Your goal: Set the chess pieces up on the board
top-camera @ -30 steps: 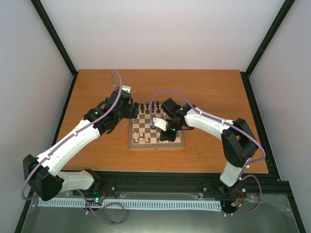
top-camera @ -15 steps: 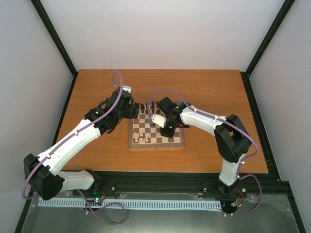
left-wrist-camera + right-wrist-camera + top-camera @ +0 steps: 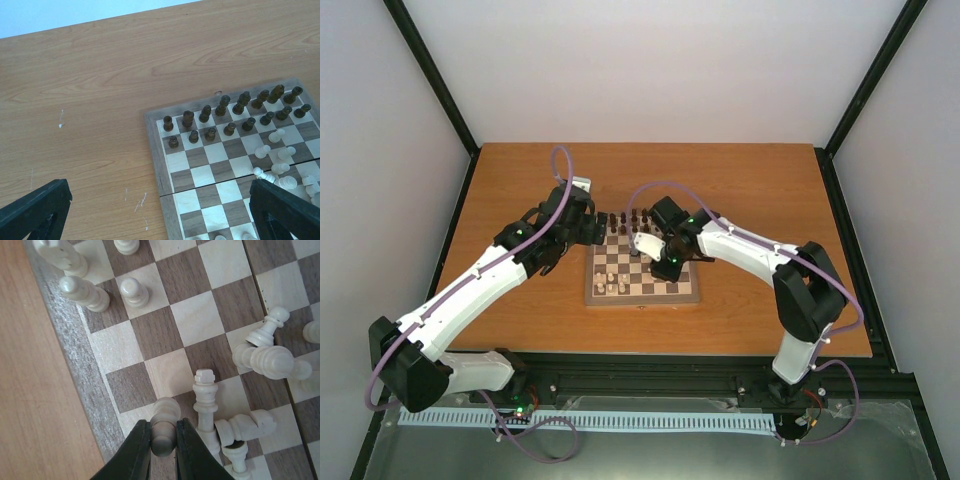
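Right gripper [image 3: 163, 442]: jaws clamped on a pale piece [image 3: 165, 412] over the board [image 3: 80, 365] edge; toppled cream pieces [image 3: 265, 360] just right of jaws | Left gripper [image 3: 160, 205]: jaws wide apart; dark pieces [image 3: 225, 112] ahead

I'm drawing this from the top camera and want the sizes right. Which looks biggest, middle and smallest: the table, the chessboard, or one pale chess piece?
1. The table looks biggest by far.
2. The chessboard comes next, covering only a small patch of the table.
3. The pale chess piece is smallest, just a speck on the chessboard.
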`<state>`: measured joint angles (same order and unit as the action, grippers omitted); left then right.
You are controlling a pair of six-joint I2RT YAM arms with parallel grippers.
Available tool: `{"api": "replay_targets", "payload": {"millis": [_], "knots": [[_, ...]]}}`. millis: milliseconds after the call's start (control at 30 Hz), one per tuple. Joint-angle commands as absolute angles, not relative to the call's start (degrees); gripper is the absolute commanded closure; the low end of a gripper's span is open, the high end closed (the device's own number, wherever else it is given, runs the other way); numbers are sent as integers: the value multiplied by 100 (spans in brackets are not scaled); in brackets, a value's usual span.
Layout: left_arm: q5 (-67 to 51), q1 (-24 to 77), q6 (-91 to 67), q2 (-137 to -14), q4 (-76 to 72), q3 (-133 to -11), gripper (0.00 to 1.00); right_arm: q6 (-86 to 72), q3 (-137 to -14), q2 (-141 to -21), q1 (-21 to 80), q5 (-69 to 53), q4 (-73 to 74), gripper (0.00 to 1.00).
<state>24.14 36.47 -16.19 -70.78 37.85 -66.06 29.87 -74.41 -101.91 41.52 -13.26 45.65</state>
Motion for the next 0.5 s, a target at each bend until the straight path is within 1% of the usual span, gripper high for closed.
{"api": "replay_targets", "payload": {"millis": [0, 467], "knots": [[2362, 3634, -1512, -7101, 3897, -6855, 0, 3194, -7272, -9893, 4192, -1401, 4704, 95], [2347, 3632, -1503, -7114, 3906, -6860, 0, 3386, -7078, -10037, 4338, -1315, 4946, 95]]}}
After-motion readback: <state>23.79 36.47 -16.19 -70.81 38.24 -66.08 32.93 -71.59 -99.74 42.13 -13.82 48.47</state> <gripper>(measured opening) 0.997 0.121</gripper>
